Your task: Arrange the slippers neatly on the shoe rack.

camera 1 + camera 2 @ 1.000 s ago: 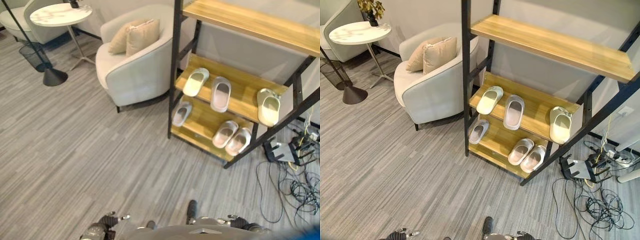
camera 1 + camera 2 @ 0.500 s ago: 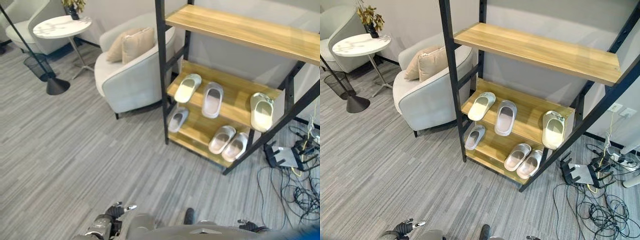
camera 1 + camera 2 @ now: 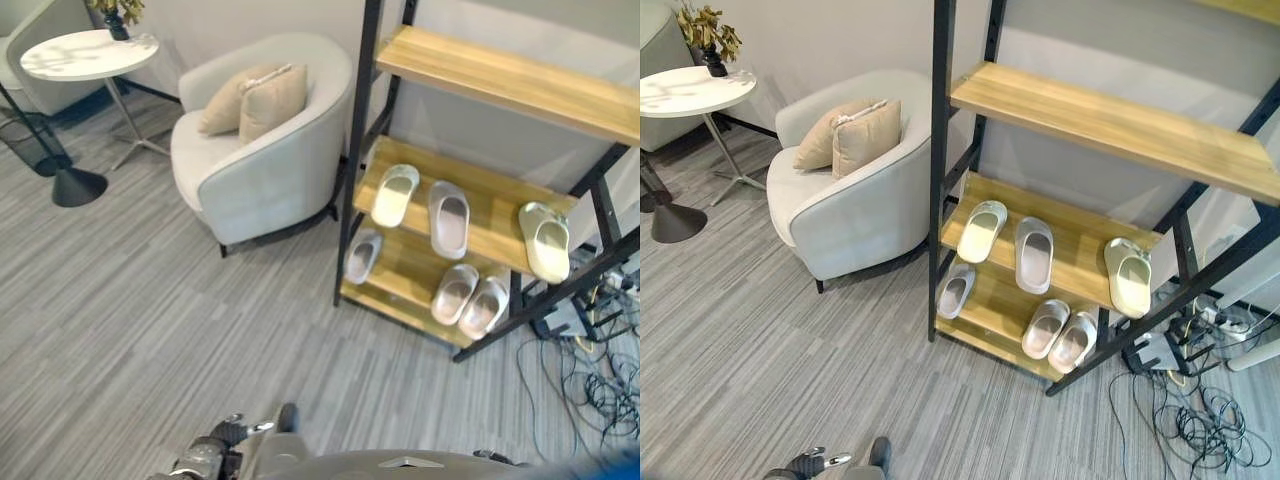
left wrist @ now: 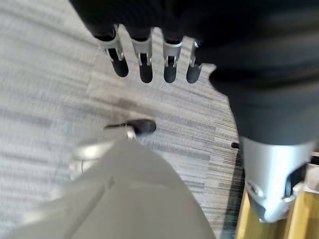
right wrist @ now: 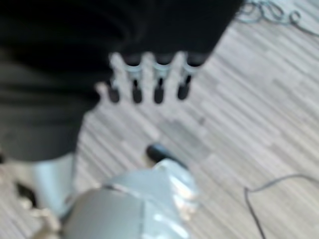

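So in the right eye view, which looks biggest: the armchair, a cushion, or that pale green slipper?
Armchair
Cushion
Pale green slipper
The cushion is only modestly bigger than the slipper.

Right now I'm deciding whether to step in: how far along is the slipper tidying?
All six slippers sit on the shoe rack: three on the middle shelf, three on the bottom shelf. Both the left hand and the right hand are open and hold nothing. Left to do: the green slipper lies apart at the right end, and the grey slipper below lies alone.
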